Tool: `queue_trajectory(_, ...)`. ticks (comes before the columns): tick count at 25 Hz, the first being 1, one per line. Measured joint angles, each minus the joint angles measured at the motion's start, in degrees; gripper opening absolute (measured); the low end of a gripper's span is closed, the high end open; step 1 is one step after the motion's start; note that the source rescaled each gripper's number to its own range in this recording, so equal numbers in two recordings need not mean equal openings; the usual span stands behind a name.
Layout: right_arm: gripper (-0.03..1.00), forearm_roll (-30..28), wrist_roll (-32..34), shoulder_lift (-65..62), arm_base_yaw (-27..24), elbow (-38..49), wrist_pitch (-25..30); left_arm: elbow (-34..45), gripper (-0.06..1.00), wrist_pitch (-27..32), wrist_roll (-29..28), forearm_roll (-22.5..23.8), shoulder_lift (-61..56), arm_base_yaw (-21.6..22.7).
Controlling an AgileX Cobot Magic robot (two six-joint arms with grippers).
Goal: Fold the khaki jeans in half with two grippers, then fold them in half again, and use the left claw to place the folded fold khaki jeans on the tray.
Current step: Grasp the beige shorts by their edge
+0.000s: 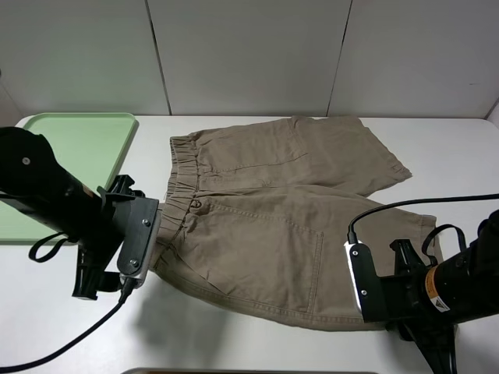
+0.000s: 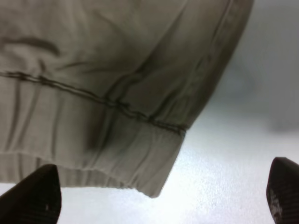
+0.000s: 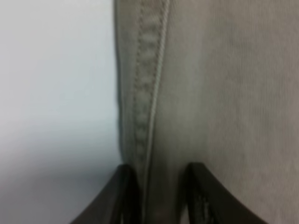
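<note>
White counter [image 1: 452, 156], bare at the back right, with a narrow bare strip along the near edge, ending at pale grey wall panels [image 1: 249, 54] behind. Khaki jeans [image 1: 273, 210] spread flat across the middle, gathered waistband [image 1: 181, 175] to the left and both legs running right, the far leg close to the back edge. Pale-green tray [image 1: 78, 148] in the far-left corner, near the waistband but apart from it, partly hidden by the left arm [image 1: 47, 195]. Left tool [image 2: 159, 200] spread wide, low at the near waistband corner, gripping nothing. Right tool [image 3: 161, 200] drawn narrow, not yet gripping, over the stitched hem [image 3: 145, 116] of the near leg. Counter surface smooth, faintly glossy, shadowed beneath the left arm.
</note>
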Motion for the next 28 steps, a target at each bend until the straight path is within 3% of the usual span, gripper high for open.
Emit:
queue_trajectory(6, 0.34, -0.1, 4.1, 0.3, 0.0, -0.7, 0.0, 0.1, 0.82, -6.5, -2.8, 0.3, 6.2, 0.0)
queue_trajectory(14, 0.34, -0.7, 7.0, 0.5, 0.0, -0.9, -1.4, 0.1, 0.8, -9.5, -3.3, 0.1, 7.5, 0.0)
queue_trajectory(17, 0.34, -0.7, 7.0, 0.5, 0.0, -0.9, -1.5, 0.1, 0.7, -10.3, -3.3, 0.1, 7.7, 0.0)
queue_trajectory(22, 0.34, -0.7, 7.0, 0.5, 0.0, -1.0, -1.7, 0.1, 0.39, -9.7, -3.3, 0.2, 8.1, 0.0)
queue_trajectory(28, 0.34, -0.7, 7.0, 0.5, 0.0, -1.0, -1.9, 0.1, 0.24, -8.6, -3.8, 0.2, 8.2, 0.0)
